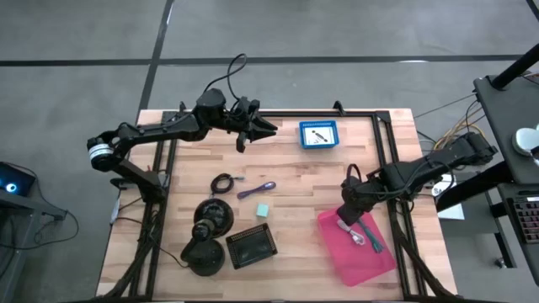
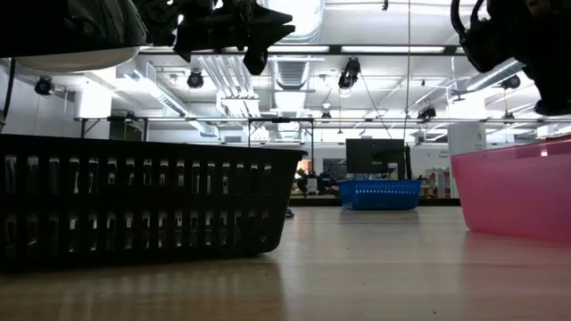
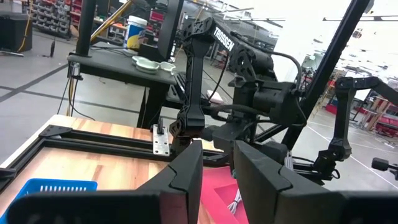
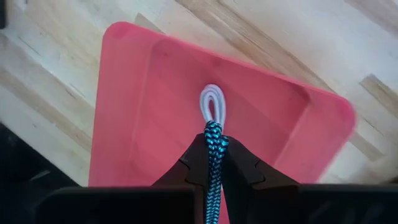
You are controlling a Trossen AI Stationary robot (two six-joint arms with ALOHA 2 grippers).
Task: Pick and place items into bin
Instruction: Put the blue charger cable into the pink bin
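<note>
My right gripper hovers over the pink bin near the table's right near corner, shut on a teal-and-black braided cord. My left gripper is raised near the far edge, open and holding nothing. A coiled black cable, a purple pen and a pale teal cube lie flat on the wood at mid-table. The white packet and green stick are not visible. My right gripper pinches the braided cord between its two fingers, which lie along the cord. The fingers come from above, pointing down into the pink bin. The white loop past the fingertips is part of a separate cable lying on the bin floor.
A small blue basket sits near the far edge. A black slatted basket and two big black domed objects stand at the near left. Bare wood lies between the cube and the pink bin.
</note>
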